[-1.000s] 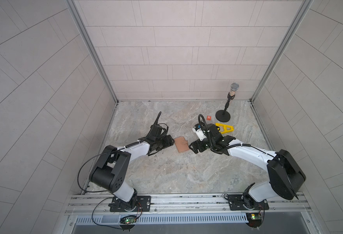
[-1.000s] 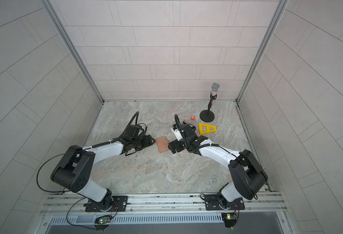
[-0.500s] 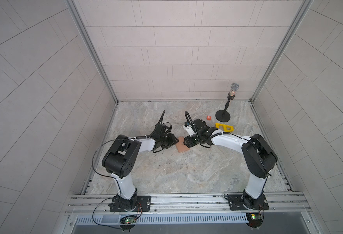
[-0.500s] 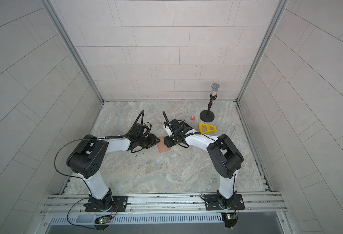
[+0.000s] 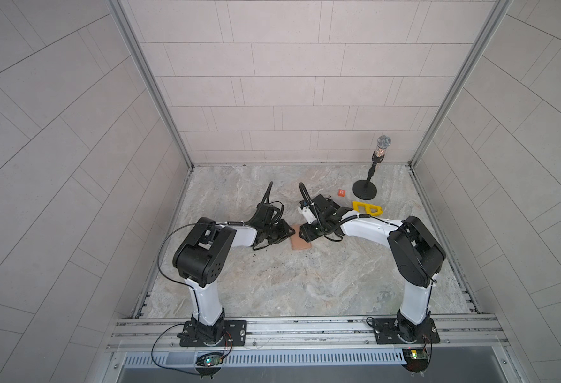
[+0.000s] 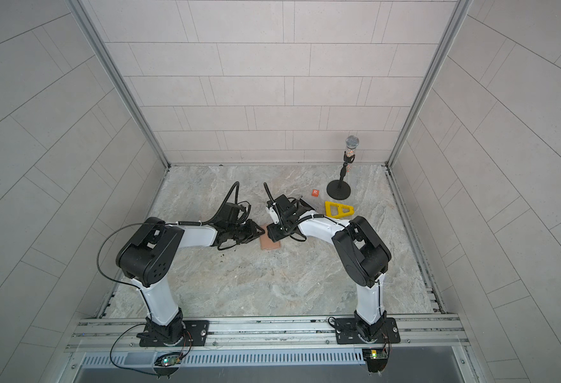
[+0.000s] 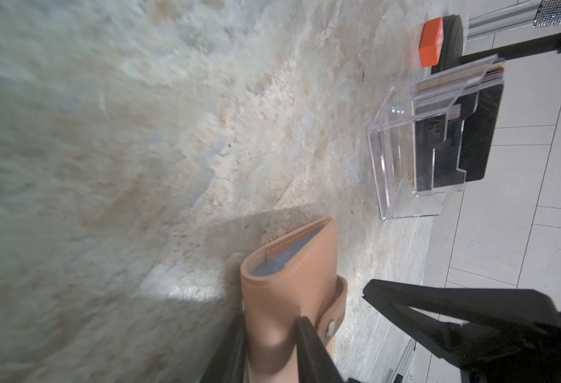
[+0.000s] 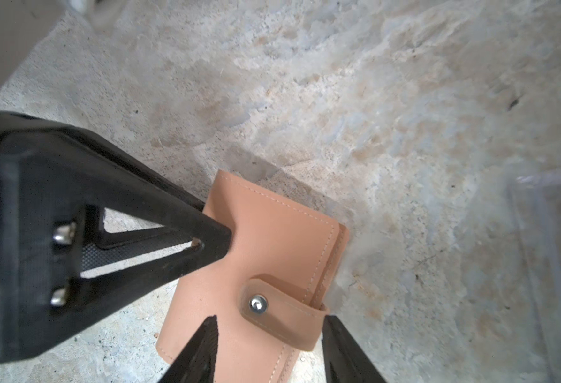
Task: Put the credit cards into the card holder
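Left fingers (image 8: 173, 212) pinch the card holder (image 8: 272, 245); right fingers (image 8: 199, 358) straddle its tab (image 8: 282, 315)

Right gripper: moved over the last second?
Yes. In both top views the right gripper has shifted left, away from the fixed yellow block, and now sits over the card holder.
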Controlling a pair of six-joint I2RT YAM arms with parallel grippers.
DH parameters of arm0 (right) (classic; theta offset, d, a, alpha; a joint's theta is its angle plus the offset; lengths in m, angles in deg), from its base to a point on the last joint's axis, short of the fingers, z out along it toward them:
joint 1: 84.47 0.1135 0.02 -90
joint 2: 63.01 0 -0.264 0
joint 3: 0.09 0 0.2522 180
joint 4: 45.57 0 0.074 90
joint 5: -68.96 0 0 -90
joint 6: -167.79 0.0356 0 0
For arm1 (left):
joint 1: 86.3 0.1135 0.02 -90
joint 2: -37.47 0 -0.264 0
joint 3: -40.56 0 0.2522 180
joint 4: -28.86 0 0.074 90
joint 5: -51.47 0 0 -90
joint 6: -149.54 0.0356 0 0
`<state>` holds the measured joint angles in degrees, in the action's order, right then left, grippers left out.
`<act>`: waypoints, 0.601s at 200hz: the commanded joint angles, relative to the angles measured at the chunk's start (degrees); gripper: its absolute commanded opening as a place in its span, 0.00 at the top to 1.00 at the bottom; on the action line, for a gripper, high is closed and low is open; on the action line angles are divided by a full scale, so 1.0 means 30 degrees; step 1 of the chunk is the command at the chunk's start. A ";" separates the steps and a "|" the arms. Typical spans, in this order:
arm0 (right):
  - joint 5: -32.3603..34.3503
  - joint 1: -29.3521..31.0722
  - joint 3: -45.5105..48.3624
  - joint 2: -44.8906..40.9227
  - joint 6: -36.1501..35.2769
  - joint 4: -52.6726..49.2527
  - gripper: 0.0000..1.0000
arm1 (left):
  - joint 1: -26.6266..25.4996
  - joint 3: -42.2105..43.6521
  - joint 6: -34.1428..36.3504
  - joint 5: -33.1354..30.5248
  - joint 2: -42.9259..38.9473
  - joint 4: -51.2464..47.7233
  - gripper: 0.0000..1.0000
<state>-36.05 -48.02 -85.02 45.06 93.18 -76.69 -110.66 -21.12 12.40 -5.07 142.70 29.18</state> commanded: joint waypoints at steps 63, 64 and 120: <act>0.1906 0.0855 -0.1191 0.1556 0.0141 -0.1019 0.55 | -0.0229 0.0241 -0.0169 0.0299 -0.0152 -0.0153 0.78; 0.1945 0.0857 -0.1198 0.1574 0.0141 -0.1028 0.55 | -0.0229 0.0241 -0.0168 0.0301 -0.0153 -0.0139 0.78; 0.3547 0.1528 -0.1130 0.2292 -0.0063 -0.1624 0.60 | -0.0257 0.0212 -0.0241 0.0392 -0.0218 -0.0145 0.81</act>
<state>-28.42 -44.68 -88.85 49.63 93.25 -78.77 -110.86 -21.06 11.70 -5.05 142.70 29.07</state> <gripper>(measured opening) 0.400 0.197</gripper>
